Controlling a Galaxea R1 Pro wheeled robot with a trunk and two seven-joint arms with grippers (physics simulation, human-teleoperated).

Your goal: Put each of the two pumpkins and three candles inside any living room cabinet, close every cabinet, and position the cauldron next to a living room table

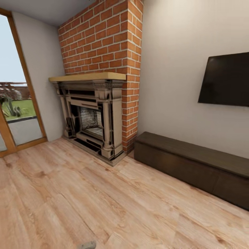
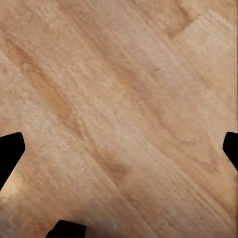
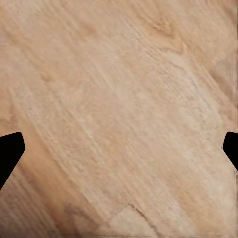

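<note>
— So where is the cabinet point(image 1: 193, 166)?
— By the wall, right of the fireplace point(image 1: 91, 117), fronts all shut.
— And the grippers?
— Left gripper point(image 2: 119, 148) and right gripper point(image 3: 119, 148) spread wide, empty, over floor point(image 1: 86, 193). Approaching carelessly, the robot may bump it.

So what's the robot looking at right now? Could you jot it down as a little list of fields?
room: living room corner with wood floor
cabinet: long, low, dark brown, against the wall, fronts shut
fireplace: beige and black, set in a brick chimney
television: dark screen on the wall above the cabinet
window: tall, wood-framed
left end effector: open, over bare floor
right end effector: open, over bare floor
</note>
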